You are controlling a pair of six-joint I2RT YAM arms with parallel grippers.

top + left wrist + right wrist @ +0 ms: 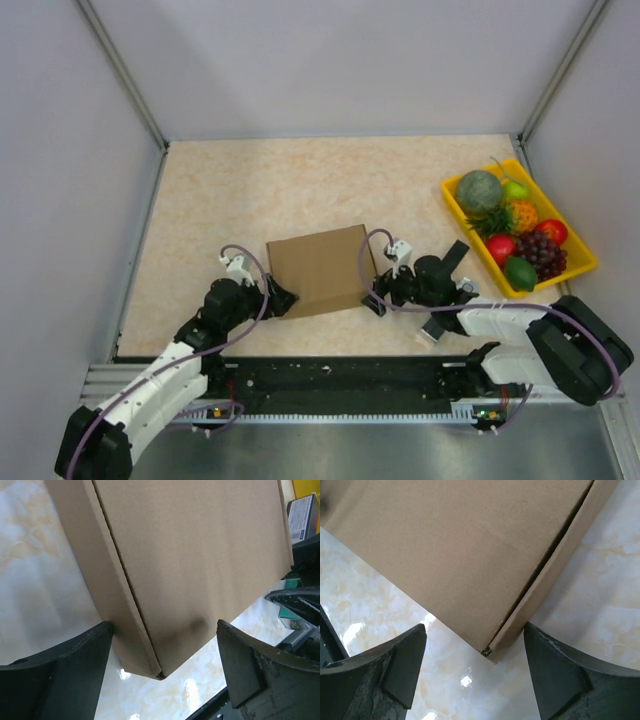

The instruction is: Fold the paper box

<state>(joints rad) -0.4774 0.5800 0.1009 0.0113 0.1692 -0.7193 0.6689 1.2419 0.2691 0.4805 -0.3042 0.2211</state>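
paper box (320,268) blocks centre, fruit tray (583,258) right

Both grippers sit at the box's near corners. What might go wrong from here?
The left gripper and right gripper each straddle a near corner of the paper box with jaws open; closing may crush those corners. Pushing forward may just slide the box across the glossy table.

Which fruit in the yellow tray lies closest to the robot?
The shiny green lime at the tray's near corner, beside the dark grapes; the others sit farther back.
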